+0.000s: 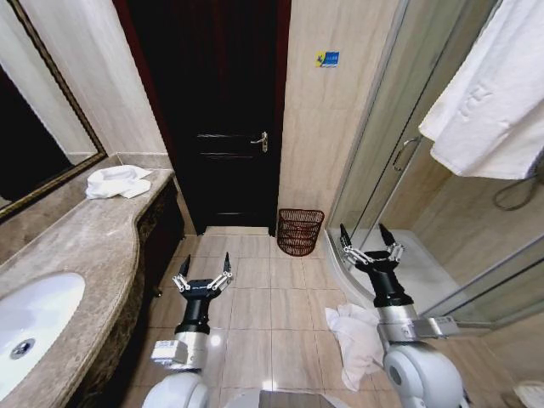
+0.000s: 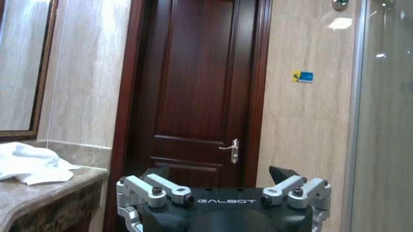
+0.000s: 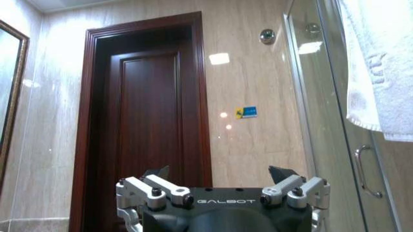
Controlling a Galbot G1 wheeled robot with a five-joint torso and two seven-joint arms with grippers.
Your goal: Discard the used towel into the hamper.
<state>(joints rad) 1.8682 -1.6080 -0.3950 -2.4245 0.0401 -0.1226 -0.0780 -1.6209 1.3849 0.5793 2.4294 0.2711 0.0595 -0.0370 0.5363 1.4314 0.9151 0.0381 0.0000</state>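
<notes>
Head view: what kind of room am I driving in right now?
Most likely a hotel-style bathroom: a marble vanity with a sink, a glass shower enclosure with a white towel hanging on it, and a wicker hamper by the door.

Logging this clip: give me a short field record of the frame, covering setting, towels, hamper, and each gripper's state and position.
setting: bathroom with a dark wooden door and a glass shower enclosure
towel on floor: crumpled white towel on the tiles beside the right arm
towel on counter: white towel at the counter's far end
hanging towel: white towel over the shower glass
hamper: hamper on the floor by the wall, right of the door
left gripper: left gripper open, raised, holding nothing
right gripper: right gripper open, raised, holding nothing
</notes>
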